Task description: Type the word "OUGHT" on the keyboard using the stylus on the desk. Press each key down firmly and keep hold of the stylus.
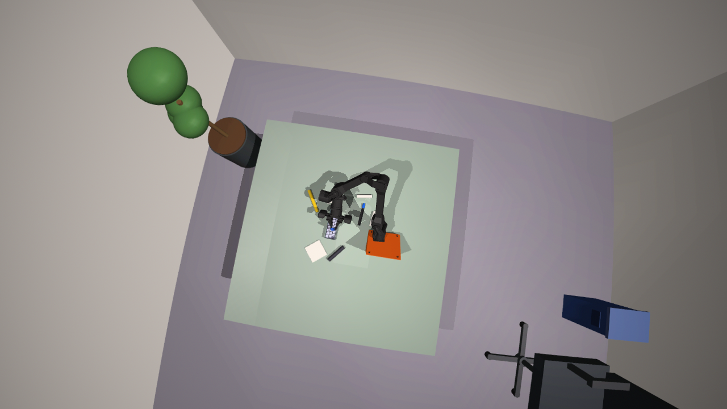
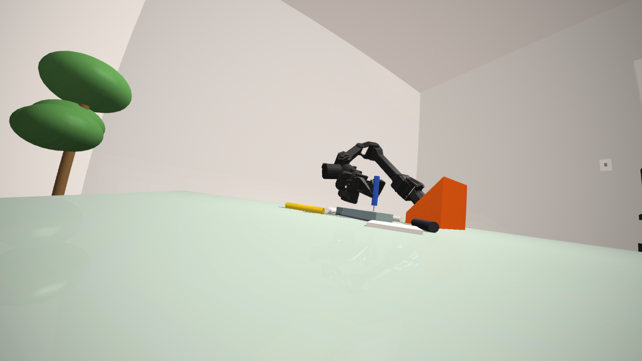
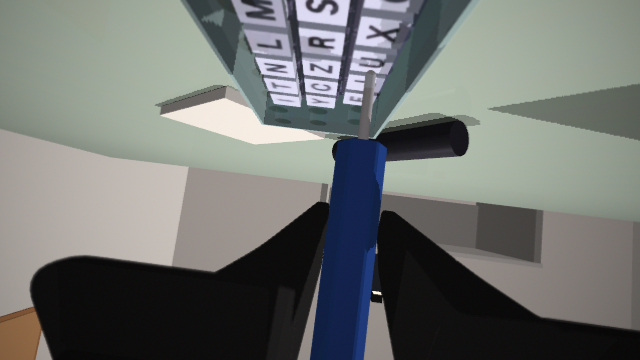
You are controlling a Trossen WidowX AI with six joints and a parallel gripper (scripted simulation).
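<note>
Fingers of the gripper (image 1: 333, 226) (image 2: 376, 188) (image 3: 354, 212) stand slightly apart, clamped on the blue stylus (image 1: 332, 229) (image 2: 375, 190) (image 3: 352, 225), one against each side of its barrel. The stylus is nearly upright, its thin metal tip pointing down over the keyboard (image 1: 330, 235) (image 2: 364, 214) (image 3: 320, 118). In the wrist view the tip overlaps the lower edge of the U key (image 3: 372, 62); whether it touches or presses that key is hard to tell from this angle. The keyboard lies on the pale green desk (image 1: 325, 305) (image 2: 269, 287) (image 3: 550, 175), with a flat white square (image 1: 315, 251) (image 2: 394, 227) (image 3: 240, 120) and a dark cylinder (image 1: 335, 253) (image 2: 425, 225) (image 3: 425, 141) near one end. A yellow rod (image 1: 313, 200) (image 2: 304, 207) lies beyond its other end.
</note>
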